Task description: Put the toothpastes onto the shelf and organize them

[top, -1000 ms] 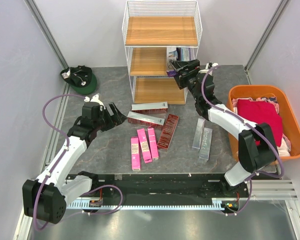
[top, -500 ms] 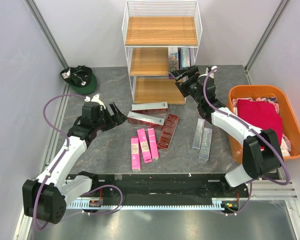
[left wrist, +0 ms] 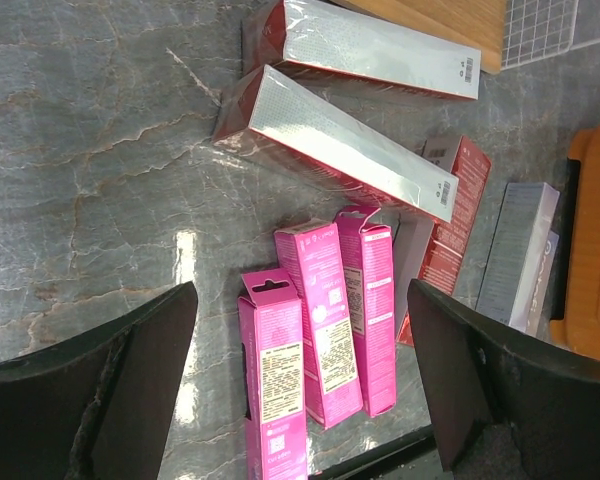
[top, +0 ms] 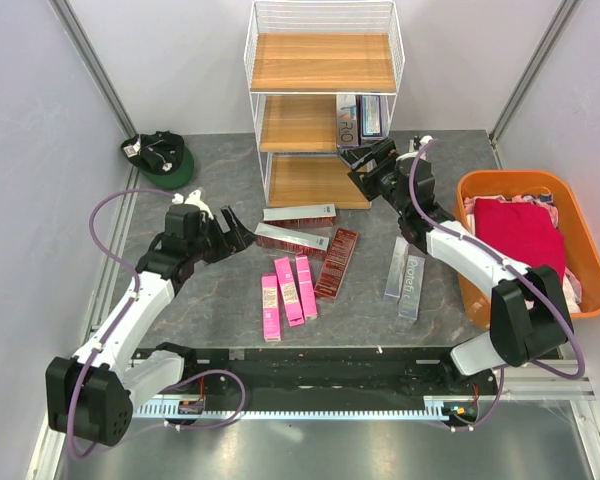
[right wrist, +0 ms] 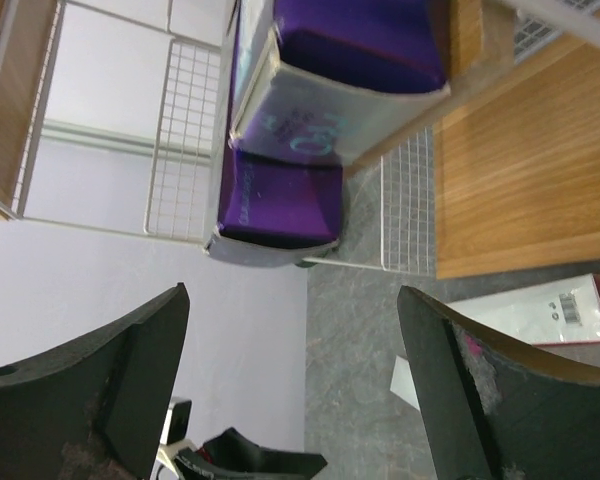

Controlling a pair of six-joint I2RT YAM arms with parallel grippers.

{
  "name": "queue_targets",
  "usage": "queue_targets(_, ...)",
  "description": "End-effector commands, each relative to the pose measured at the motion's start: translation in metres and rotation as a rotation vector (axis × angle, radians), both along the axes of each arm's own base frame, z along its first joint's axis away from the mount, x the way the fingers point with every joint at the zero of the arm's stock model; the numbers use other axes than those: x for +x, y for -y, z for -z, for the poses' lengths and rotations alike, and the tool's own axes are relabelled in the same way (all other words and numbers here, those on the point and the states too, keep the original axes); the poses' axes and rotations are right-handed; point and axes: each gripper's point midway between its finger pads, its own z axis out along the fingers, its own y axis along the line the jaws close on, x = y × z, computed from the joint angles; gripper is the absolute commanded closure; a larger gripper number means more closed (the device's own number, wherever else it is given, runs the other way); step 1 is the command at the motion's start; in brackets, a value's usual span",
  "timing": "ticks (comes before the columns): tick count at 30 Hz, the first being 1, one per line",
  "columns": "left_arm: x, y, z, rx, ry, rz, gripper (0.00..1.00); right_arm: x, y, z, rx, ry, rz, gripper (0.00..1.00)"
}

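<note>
From above, the right gripper [top: 365, 163] hangs open and empty just beside the shelf [top: 323, 62], whose middle board carries two purple toothpastes [top: 362, 117]; the left gripper [top: 232, 236], jaws apart, hovers near the dark red boxes [top: 292, 238], with pink boxes [top: 287, 290] and silver boxes [top: 405, 272] lying on the table [top: 210, 290]. The left wrist view shows wide-spread fingers [left wrist: 130, 390] holding nothing above the pink boxes. The right wrist view shows parted fingers [right wrist: 110, 380] facing the shelved purple pair.
</note>
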Motion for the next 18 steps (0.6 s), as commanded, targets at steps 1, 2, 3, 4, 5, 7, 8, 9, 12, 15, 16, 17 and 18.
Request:
queue_targets(1,0.004,0.008,-0.002,0.01,0.036,0.073,0.07,-0.022,-0.004,-0.006,-0.025,0.026,-0.079,0.06)
queue_targets(2,0.003,0.011,-0.002,0.012,0.036,0.086,0.07,-0.029,-0.003,0.01,-0.061,0.0,-0.09,0.06)
queue_targets(3,0.003,0.013,0.003,0.015,0.018,0.094,0.07,-0.033,-0.001,0.017,-0.079,-0.012,-0.096,0.06)
queue_targets(4,0.003,0.015,0.005,0.018,0.012,0.099,0.07,-0.039,0.001,0.018,-0.093,-0.01,-0.101,0.06)
queue_targets(5,0.001,0.019,0.008,0.024,-0.006,0.1,0.07,-0.046,0.005,0.036,-0.145,-0.04,-0.108,0.06)
queue_targets(7,0.0,0.022,0.017,0.039,-0.05,0.098,0.08,-0.055,0.011,0.041,-0.191,-0.043,-0.11,0.06)
queue_targets(8,-0.003,0.026,0.02,0.052,-0.072,0.099,0.08,-0.062,0.015,0.057,-0.224,-0.081,-0.113,0.06)
queue_targets(9,-0.004,0.028,0.023,0.065,-0.085,0.099,0.09,-0.066,0.018,0.061,-0.257,-0.081,-0.117,0.06)
queue_targets(12,-0.007,0.039,0.035,0.115,-0.119,0.106,0.09,-0.081,0.028,0.071,-0.317,-0.092,-0.122,0.05)
queue_targets(15,-0.008,0.054,0.046,0.158,-0.144,0.126,0.1,-0.094,0.036,0.077,-0.363,-0.097,-0.129,0.06)
queue_targets(16,-0.011,0.063,0.047,0.164,-0.148,0.148,0.11,-0.096,0.037,0.079,-0.373,-0.101,-0.134,0.06)
queue_targets(17,-0.006,0.068,0.049,0.178,-0.153,0.15,0.11,-0.1,0.039,0.085,-0.389,-0.118,-0.14,0.06)
queue_targets(18,-0.006,0.071,0.05,0.191,-0.159,0.154,0.12,-0.103,0.04,0.083,-0.396,-0.114,-0.14,0.06)
